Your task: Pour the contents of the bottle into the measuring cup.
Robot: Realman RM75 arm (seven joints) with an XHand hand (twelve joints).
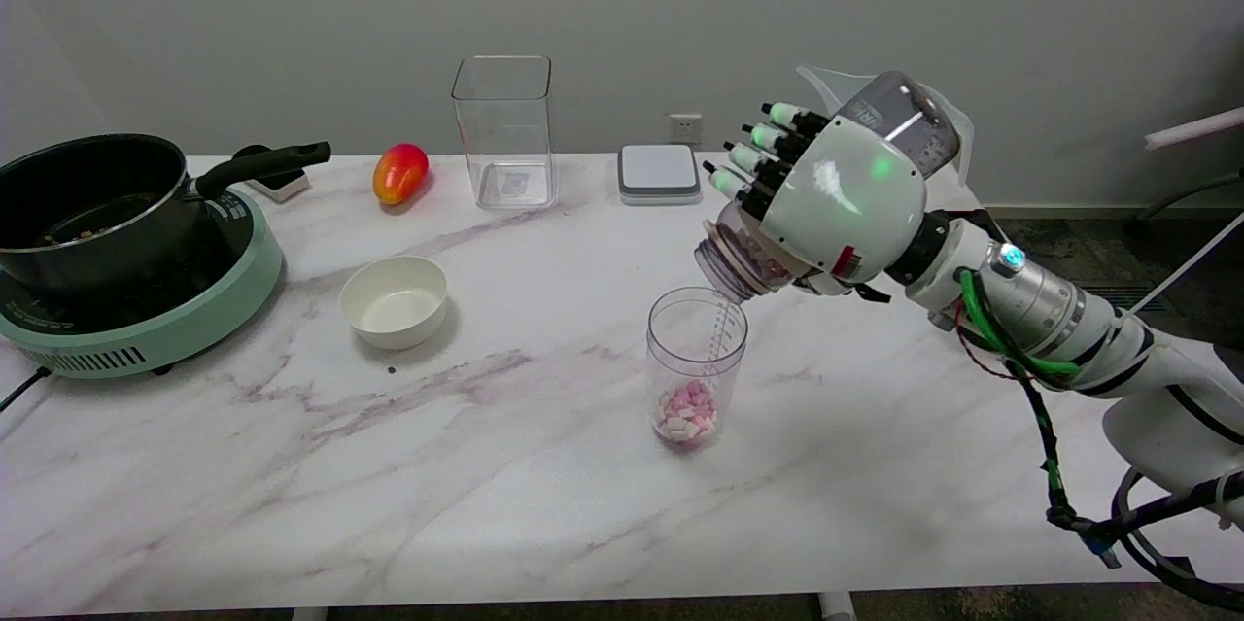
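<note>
1. Pink and white pellets (687,413) lie at the bottom of the cup (697,363), a clear measuring cup standing upright on the marble counter (525,465) near its middle.
2. Right hand (838,198) is wrapped around the bottle (743,257), fingers closed on its body. Bottle is tilted mouth-down to the left, its mouth just above the cup's right rim.
3. Some pellets appear to remain in the bottle neck; the hand hides most of the body, so the quantity left cannot be told.
4. Judgement: pour under way, only partly done.
5. Risks from here:
   - Bottle mouth sits over the rim edge, not the centre; a steeper tilt could send pellets past the rim onto the counter.
   - Lowering the bottle could knock the rim; the cup is tall, narrow and lightly loaded, so it could tip.
   - Pellets may jam at the neck and then release in a rush, bouncing out.
6. Nearby, uninvolved: white bowl (394,301), clear square container (504,131), pot (92,203) on a green cooker (155,329), mango (399,173), scale (659,173).
</note>
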